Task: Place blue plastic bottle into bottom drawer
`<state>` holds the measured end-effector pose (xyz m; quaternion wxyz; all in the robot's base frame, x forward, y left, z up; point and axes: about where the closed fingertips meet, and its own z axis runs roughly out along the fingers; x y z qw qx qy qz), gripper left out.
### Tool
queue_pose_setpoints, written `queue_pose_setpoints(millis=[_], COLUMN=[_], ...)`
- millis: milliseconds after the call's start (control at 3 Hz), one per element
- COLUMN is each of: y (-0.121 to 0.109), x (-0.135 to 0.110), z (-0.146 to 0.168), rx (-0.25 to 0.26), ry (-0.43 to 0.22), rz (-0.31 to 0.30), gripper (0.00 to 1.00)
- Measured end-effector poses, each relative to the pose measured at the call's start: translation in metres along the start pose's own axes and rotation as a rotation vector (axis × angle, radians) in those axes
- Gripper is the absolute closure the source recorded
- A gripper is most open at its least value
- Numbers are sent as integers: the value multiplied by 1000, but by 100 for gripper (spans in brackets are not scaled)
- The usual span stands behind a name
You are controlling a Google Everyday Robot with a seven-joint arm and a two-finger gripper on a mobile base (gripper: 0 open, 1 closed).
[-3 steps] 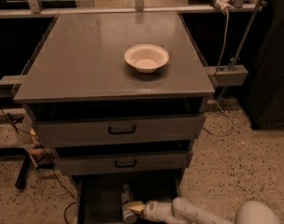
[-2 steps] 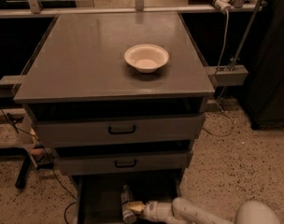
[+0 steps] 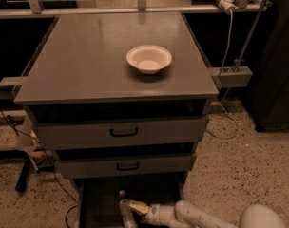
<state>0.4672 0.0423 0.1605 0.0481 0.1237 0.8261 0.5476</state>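
A: Furniture?
B: One grey cabinet (image 3: 87, 65), centre of frame, flat top. Two drawers (image 3: 120, 133) with black handles on its front. One dark unit (image 3: 277, 70), right edge.
A: Floor?
B: Speckled floor (image 3: 249, 165), lower left and lower right. One cable (image 3: 225, 127) lies on it, right of the cabinet.
A: Behind?
B: Metal rail (image 3: 87, 12) across the top. Light dim, warm.
A: Gripper?
B: Gripper (image 3: 135, 207), bottom centre, below the drawers.

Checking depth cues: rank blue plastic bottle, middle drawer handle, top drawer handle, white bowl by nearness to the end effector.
End effector in bottom drawer.
1. blue plastic bottle, at it
2. middle drawer handle, above
3. top drawer handle, higher
4. white bowl, cabinet-top
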Motion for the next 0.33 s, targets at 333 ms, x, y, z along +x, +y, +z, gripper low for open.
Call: queue_pose_setpoints(millis=[333], y=[0], x=[0], z=[0], rx=[0], ry=[0], rz=[0], gripper=[0])
